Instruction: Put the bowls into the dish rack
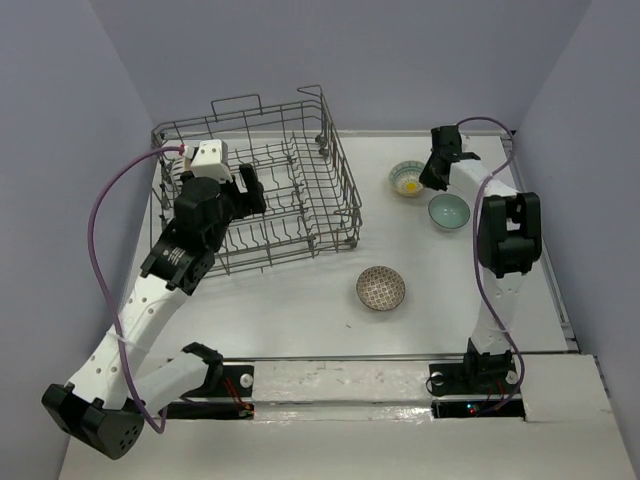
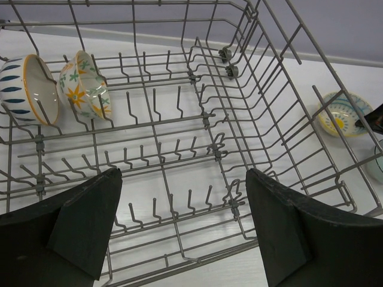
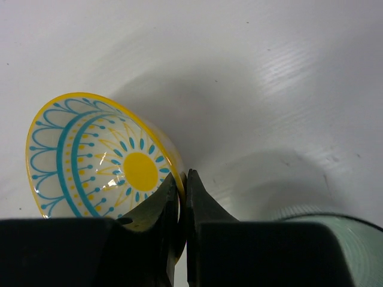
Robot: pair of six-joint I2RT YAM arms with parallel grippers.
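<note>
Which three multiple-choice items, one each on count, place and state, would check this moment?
1. How many bowls stand in the dish rack?
A. one
B. two
C. four

2. Where is the brown-patterned bowl?
A. on the table, outside the rack
B. among the rack's tines
C. balanced on the rack's top rim

3. What is the right end effector doing?
A. hanging open above the table
B. shut on nothing
C. shut on the rim of the yellow-rimmed bowl

Answers:
1 B: the left wrist view shows only the blue-patterned bowl and the flowered bowl on edge among the tines.
2 A: the top view shows it alone on the white surface, to the right of the rack's near corner.
3 C: the right wrist view shows both fingers pinched on the yellow rim.
</note>
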